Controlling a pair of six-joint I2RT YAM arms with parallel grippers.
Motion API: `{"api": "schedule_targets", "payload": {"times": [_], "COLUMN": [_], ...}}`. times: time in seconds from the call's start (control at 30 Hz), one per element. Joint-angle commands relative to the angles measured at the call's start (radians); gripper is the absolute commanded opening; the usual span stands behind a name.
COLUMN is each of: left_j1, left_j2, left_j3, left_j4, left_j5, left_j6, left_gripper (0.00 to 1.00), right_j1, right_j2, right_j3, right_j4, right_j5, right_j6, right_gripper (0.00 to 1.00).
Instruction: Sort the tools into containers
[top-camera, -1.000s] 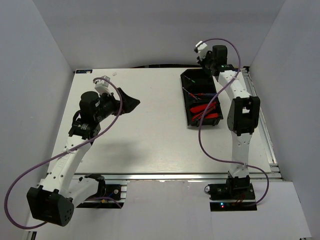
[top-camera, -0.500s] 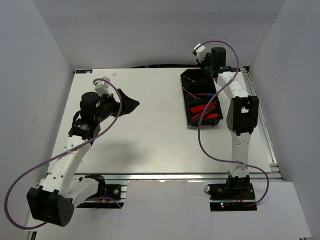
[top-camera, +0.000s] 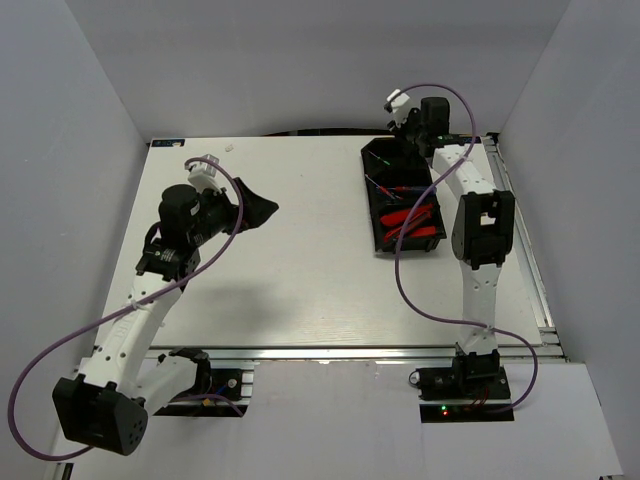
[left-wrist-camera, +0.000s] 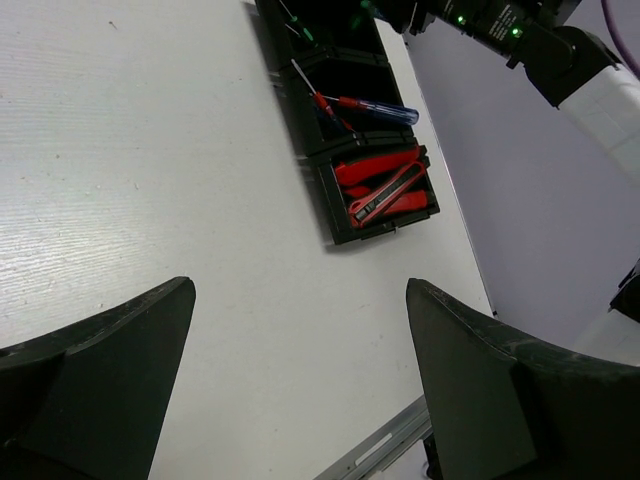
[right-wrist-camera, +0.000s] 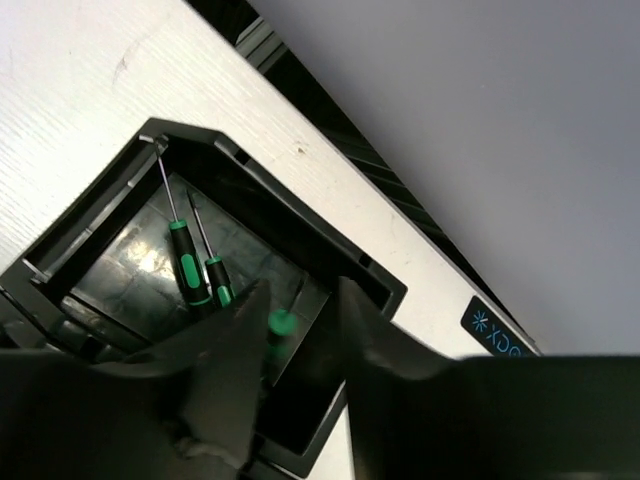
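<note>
The right gripper (right-wrist-camera: 303, 300), fingers narrowly parted, hangs over the end compartment of the black three-compartment plastic tray (right-wrist-camera: 265, 195), a thin green-tipped screwdriver (right-wrist-camera: 280, 322) showing between them. The left gripper (left-wrist-camera: 300, 290) gapes wide above open white tabletop (left-wrist-camera: 150, 150), the tray far ahead.

Covered and cropped
The right tool (right-wrist-camera: 300, 290) hides most of a thin green-handled screwdriver (right-wrist-camera: 281, 323) behind its fingers; the black three-compartment plastic tray (left-wrist-camera: 328, 210) is cut by the left wrist view's top edge.

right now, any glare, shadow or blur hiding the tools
Right wrist: glare on the tray floor beside the green screwdrivers, right pincer blurred. Left wrist: knives sharp, left pincer dark, soft. Top external: soft shadow beside the left arm.
</note>
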Motion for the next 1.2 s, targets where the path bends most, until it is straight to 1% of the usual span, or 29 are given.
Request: {"api": "schedule_targets", "payload": {"times": [0.0, 0.03, 0.2, 0.3, 0.33, 0.5, 0.6, 0.63, 0.77, 0.8, 0.87, 1.03, 1.17], "left_j1": [0.004, 0.004, 0.004, 0.004, 0.004, 0.006, 0.006, 0.006, 0.007, 0.006, 0.007, 0.007, 0.007], "left_j2": [-0.038, -0.041, -0.06, -0.066, -0.064, -0.064, -0.061, -0.055, -0.035, -0.031, -0.021, -0.035, -0.035], "left_j3": [0.003, 0.0, -0.01, -0.012, -0.013, -0.027, -0.038, -0.038, -0.033, -0.036, -0.05, -0.095, -0.11], "left_j4": [-0.008, -0.008, -0.006, -0.005, -0.005, 0.012, 0.035, 0.049, 0.069, 0.075, 0.093, 0.151, 0.179], "left_j5": [-0.017, -0.019, -0.028, -0.033, -0.034, -0.037, -0.021, -0.014, 0.012, 0.024, 0.036, 0.056, 0.07], "left_j6": [-0.004, -0.008, -0.014, -0.017, -0.02, -0.04, -0.05, -0.051, -0.06, -0.069, -0.078, -0.107, -0.121], "left_gripper": [0.98, 0.98, 0.98, 0.98, 0.98, 0.98, 0.98, 0.98, 0.98, 0.98, 0.98, 0.98, 0.98], "right_j1": [0.003, 0.003, 0.003, 0.003, 0.004, 0.003, 0.003, 0.003, 0.003, 0.003, 0.003, 0.003, 0.003], "right_j2": [0.023, 0.017, -0.027, -0.072, -0.105, -0.242, -0.362, -0.379, -0.432, -0.469, -0.521, -0.584, -0.652], "right_j3": [0.005, 0.007, 0.017, 0.048, 0.042, -0.038, -0.136, -0.156, -0.243, -0.299, -0.375, -0.423, -0.472], "right_j4": [0.037, 0.034, -0.003, -0.064, -0.078, -0.173, -0.213, -0.247, -0.296, -0.291, -0.264, -0.267, -0.247], "right_j5": [-0.003, -0.014, -0.067, -0.124, -0.153, -0.313, -0.434, -0.504, -0.569, -0.577, -0.56, -0.416, -0.338], "right_j6": [-0.013, -0.012, 0.037, 0.08, 0.124, 0.226, 0.28, 0.283, 0.381, 0.401, 0.425, 0.438, 0.416], "right_gripper": [0.43, 0.47, 0.6, 0.73, 0.89, 0.89, 0.9, 0.89, 0.89, 0.89, 0.89, 0.89, 0.89]}}
